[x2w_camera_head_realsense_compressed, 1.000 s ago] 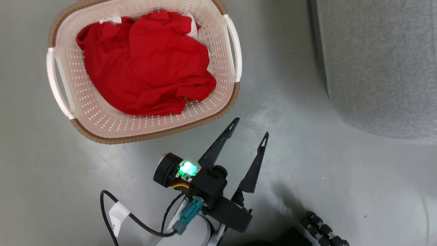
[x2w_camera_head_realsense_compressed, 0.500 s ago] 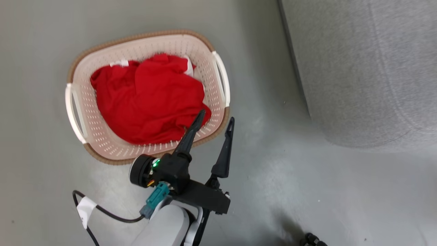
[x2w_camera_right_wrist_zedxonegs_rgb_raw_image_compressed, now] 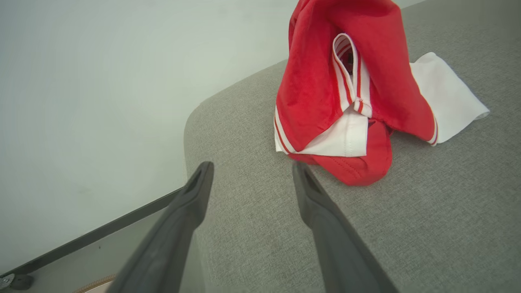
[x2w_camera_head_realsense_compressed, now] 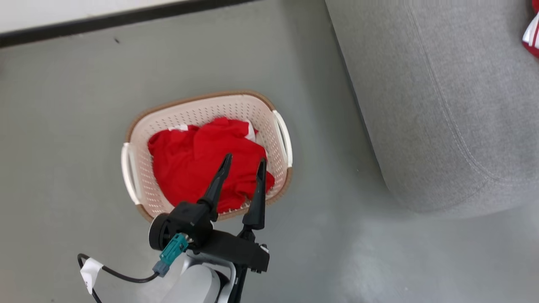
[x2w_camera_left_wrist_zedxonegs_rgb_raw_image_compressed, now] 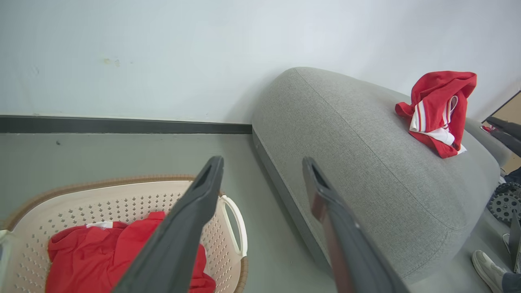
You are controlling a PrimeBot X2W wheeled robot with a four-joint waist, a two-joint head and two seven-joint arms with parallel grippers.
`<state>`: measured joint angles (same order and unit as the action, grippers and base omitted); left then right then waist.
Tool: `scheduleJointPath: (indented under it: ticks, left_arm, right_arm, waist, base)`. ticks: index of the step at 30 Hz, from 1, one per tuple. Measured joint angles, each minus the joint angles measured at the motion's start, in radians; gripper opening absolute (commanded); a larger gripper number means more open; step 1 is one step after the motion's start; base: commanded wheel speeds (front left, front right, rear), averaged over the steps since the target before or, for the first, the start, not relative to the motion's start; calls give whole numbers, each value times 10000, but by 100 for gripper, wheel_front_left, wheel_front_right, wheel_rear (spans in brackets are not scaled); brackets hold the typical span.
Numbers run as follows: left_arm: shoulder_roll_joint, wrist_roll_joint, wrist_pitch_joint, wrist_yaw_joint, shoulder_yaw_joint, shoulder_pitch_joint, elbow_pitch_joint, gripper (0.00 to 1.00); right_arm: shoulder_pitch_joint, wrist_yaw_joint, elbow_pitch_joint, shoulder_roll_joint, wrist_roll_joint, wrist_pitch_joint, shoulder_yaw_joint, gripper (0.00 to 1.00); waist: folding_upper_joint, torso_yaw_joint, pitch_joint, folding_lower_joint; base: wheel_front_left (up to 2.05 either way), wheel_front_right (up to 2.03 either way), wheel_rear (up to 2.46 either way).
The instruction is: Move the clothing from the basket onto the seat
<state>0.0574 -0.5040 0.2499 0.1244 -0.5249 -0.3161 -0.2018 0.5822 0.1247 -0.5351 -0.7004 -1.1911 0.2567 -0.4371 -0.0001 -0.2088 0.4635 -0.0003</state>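
The cream basket (x2w_camera_head_realsense_compressed: pixel 281 139) with its brown rim stands on the grey floor, and plain red clothing (x2w_camera_head_realsense_compressed: pixel 198 168) lies bunched inside it. My left gripper (x2w_camera_head_realsense_compressed: pixel 244 158) is open, its fingertips over the near right part of that clothing and holding nothing. The left wrist view has the same open gripper (x2w_camera_left_wrist_zedxonegs_rgb_raw_image_compressed: pixel 261 162), the basket (x2w_camera_left_wrist_zedxonegs_rgb_raw_image_compressed: pixel 134 199) at lower left and the seat (x2w_camera_left_wrist_zedxonegs_rgb_raw_image_compressed: pixel 366 171) at right. A second red garment with white stripes (x2w_camera_right_wrist_zedxonegs_rgb_raw_image_compressed: pixel 350 101) lies on the grey seat (x2w_camera_right_wrist_zedxonegs_rgb_raw_image_compressed: pixel 427 211). My right gripper (x2w_camera_right_wrist_zedxonegs_rgb_raw_image_compressed: pixel 252 166) hangs open just in front of it, apart from the fabric.
A white wall with a dark baseboard (x2w_camera_head_realsense_compressed: pixel 105 19) runs behind the basket. The seat's rounded corner (x2w_camera_head_realsense_compressed: pixel 438 198) bulges out right of the basket. A person's shoe (x2w_camera_left_wrist_zedxonegs_rgb_raw_image_compressed: pixel 486 260) and a toothed wheel (x2w_camera_left_wrist_zedxonegs_rgb_raw_image_compressed: pixel 504 201) sit beyond the seat's far end.
The head camera has pulled back, so the wall and more seat came into view. My left gripper moved from the floor beside the basket to over the clothing, fingers somewhat closer together.
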Motion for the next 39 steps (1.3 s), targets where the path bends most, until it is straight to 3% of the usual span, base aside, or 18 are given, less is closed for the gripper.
scheduleJointPath:
  ticks: [12, 23, 31, 39]
  left_arm:
    - [-44, -157, -2, 0, 732, 784, -798, 100]
    - [-88, 96, -2, 0, 2015, 1898, -1668, 100]
    - [-94, 362, -2, 0, 2817, 2357, -1825, 100]
    - [-107, 422, -2, 0, 3248, 2702, -1827, 100]
  right_arm:
    - [-1867, 0, 819, 974, 991, -2, 98, 100]
    - [-3262, 0, 1135, 2596, 2934, -2, -19, 100]
    - [-3962, -117, 1381, 3106, 3988, -2, 63, 100]
    - [-4416, -217, 1547, 3344, 4876, -2, 280, 100]
  waist:
    - [0, 1145, -1537, 1]
    - [-1, 2219, -3251, 1]
    - [-1, 2481, -4164, 1]
    - [1, 2264, -4541, 3]
  base:
    - [0, 0, 0]
    - [0, 0, 0]
    - [0, 0, 0]
    - [0, 0, 0]
